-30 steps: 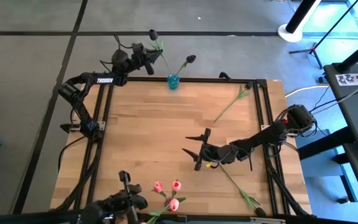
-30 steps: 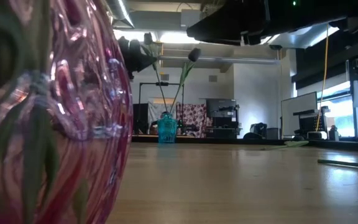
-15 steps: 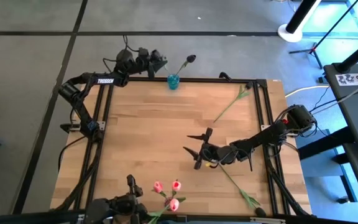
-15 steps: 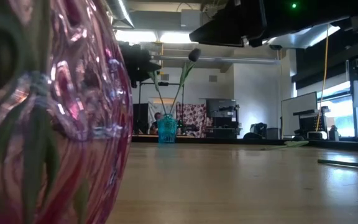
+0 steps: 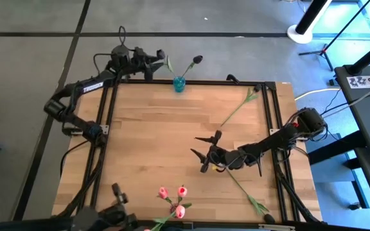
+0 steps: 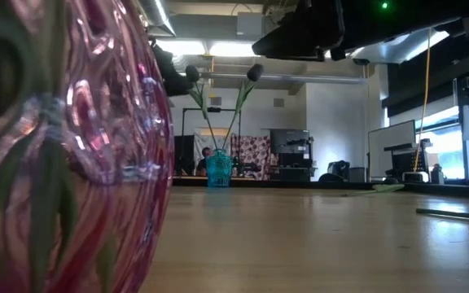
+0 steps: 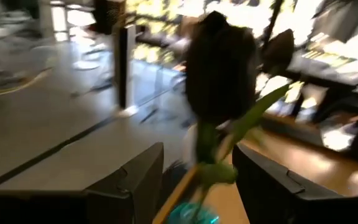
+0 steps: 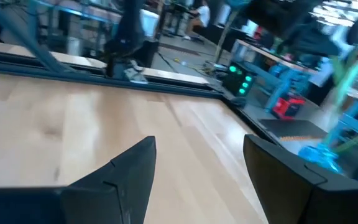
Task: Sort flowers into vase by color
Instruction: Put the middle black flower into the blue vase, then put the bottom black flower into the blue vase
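**Two dark flowers stand in the blue vase**

From where I stand, the left gripper (image 5: 154, 59) hangs just past the table's (image 5: 153, 141) far edge, beside the small blue vase (image 5: 179, 84). Its fingers (image 7: 138, 177) are spread apart, and a dark flower (image 7: 219, 68) stands between them in its wrist view, touching neither that I can see. The second dark flower (image 5: 197, 60) leans out of the same vase to the other side. In the low view both dark heads rise above the vase on thin green stems.

The right gripper (image 5: 204, 154) hovers over the middle of the table, jaws wide and holding nothing. Two more flowers lie flat on the wood: one green stem (image 5: 239, 106) near the far right corner, another (image 5: 246, 192) near the right arm. Three pink flowers (image 5: 174, 199) stand in a pink glass vase (image 6: 63, 163) at the near edge.

I can read no writing anywhere on the table, and the white lettering on the left arm is too small to make out.
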Tool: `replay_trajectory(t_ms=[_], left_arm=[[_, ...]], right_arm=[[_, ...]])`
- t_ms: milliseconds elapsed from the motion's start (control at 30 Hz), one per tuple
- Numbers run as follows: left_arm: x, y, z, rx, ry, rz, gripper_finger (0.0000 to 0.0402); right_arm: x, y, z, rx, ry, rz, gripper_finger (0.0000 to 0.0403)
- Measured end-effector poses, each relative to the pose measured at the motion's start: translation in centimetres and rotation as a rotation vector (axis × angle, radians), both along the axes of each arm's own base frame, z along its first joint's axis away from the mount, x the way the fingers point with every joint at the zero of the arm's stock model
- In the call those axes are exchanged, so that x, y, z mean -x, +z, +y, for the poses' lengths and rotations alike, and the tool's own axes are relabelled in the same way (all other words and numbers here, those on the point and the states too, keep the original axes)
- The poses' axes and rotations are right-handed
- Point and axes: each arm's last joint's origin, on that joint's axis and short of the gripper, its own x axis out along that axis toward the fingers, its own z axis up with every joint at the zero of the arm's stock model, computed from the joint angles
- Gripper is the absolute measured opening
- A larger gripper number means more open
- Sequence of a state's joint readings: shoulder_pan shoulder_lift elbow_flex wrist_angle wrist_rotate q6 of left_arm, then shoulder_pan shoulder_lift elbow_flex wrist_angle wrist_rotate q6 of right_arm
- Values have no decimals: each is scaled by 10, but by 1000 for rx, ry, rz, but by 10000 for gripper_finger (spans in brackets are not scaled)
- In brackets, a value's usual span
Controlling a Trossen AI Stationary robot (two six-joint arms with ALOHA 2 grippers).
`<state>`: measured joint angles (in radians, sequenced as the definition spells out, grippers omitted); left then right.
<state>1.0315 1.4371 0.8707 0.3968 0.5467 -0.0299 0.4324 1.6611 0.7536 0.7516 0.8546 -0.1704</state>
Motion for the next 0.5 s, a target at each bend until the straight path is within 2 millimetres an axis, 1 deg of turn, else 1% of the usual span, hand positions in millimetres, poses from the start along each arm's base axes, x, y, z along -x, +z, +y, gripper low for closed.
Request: replay_trajectory(t_ms=[167, 267, 367, 500], left_arm=[[17, 16, -22, -15, 109, 142, 188], [30, 32, -40, -16, 173, 158, 188], [40, 48, -64, -3, 183, 126, 185], [43, 56, -107, -5, 100, 91, 178]], right_arm=[[8, 21, -4, -45, -25, 14, 241], [14, 29, -6, -88, -13, 58, 241], [19, 31, -8, -138, -3, 113, 241], [23, 25, -9, -153, 14, 187, 241]])
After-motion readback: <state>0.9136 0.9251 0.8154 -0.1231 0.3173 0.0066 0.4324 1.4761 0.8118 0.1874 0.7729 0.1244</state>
